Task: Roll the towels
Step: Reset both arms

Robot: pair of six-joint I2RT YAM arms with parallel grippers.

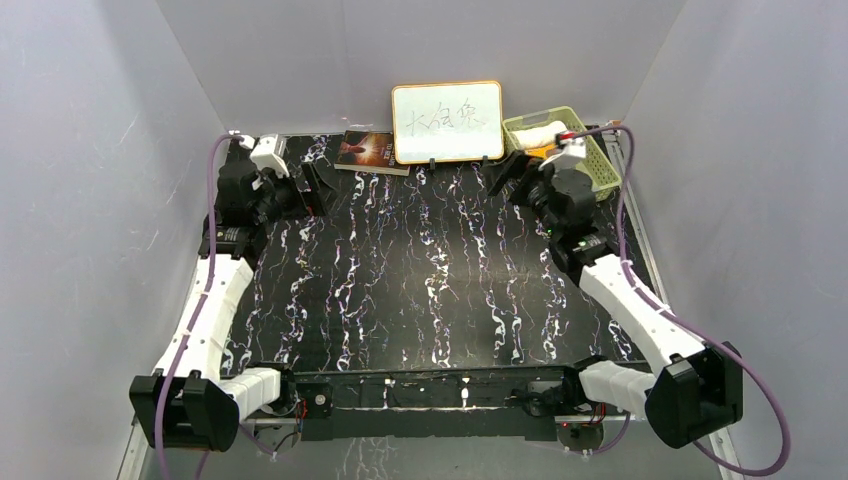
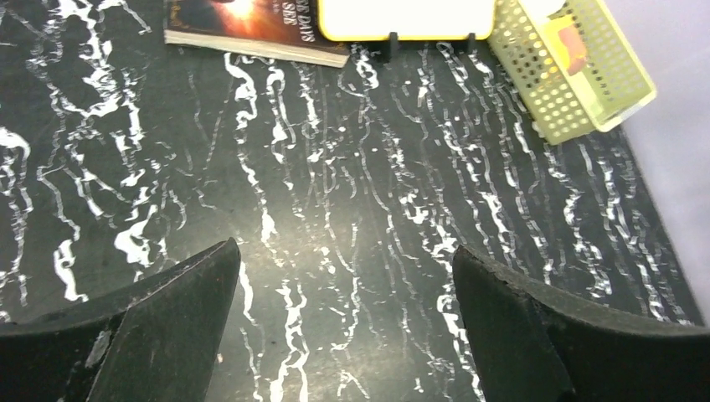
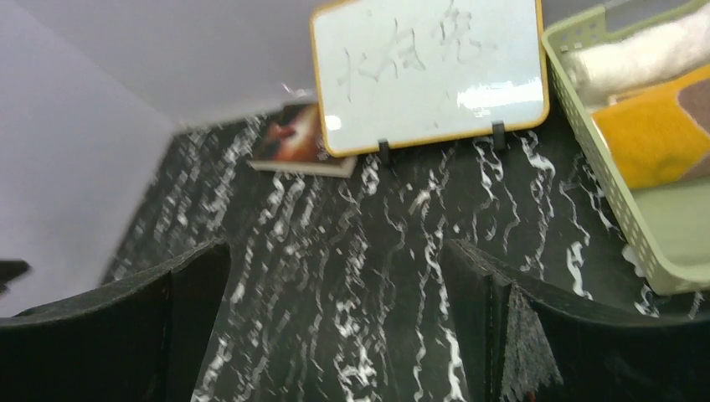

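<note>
Overhead; both wrists facing board (image 3: 427, 75)

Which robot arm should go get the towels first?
Right. The right gripper is open, close beside the green basket holding the cream towel and orange towel; the left gripper is across the table, by the book.

Table (image 1: 420, 290) middle gives me open passage side to side. Far edge is blocked: book (image 1: 372, 152) left, board (image 1: 447, 122) centre, basket (image 2: 553, 100) right corner. Grey walls (image 1: 90, 200) close both sides. Basket opens upward, close by my right gripper (image 1: 512, 172).
</note>
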